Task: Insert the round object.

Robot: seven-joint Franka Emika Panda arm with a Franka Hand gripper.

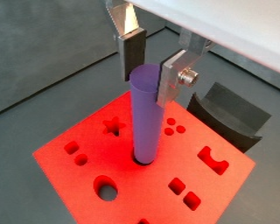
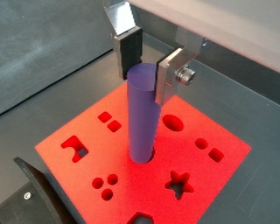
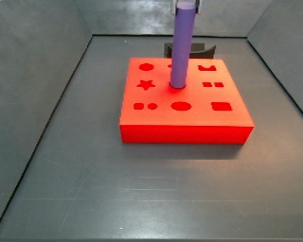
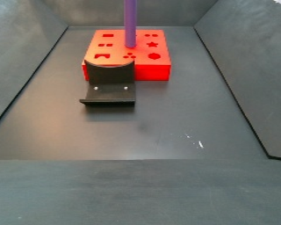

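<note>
The round object, a long slim purple peg (image 1: 143, 122), stands upright with its lower end in a round hole near the middle of the red block (image 1: 90, 171). It shows in both wrist views (image 2: 142, 122) and both side views (image 3: 182, 47) (image 4: 130, 22). My gripper (image 1: 149, 87) is at the peg's top end, with one finger against each side, shut on it; it also shows in a wrist view (image 2: 149, 86). The gripper is out of frame in the second side view, but its finger tips show at the top edge of the first.
The red block (image 3: 192, 128) has several shaped holes: star, circles, squares. The dark fixture (image 4: 108, 92) stands on the floor right against one side of the block (image 4: 108, 39), and shows in both wrist views (image 1: 230, 114) (image 2: 43, 197). Grey walls ring the floor.
</note>
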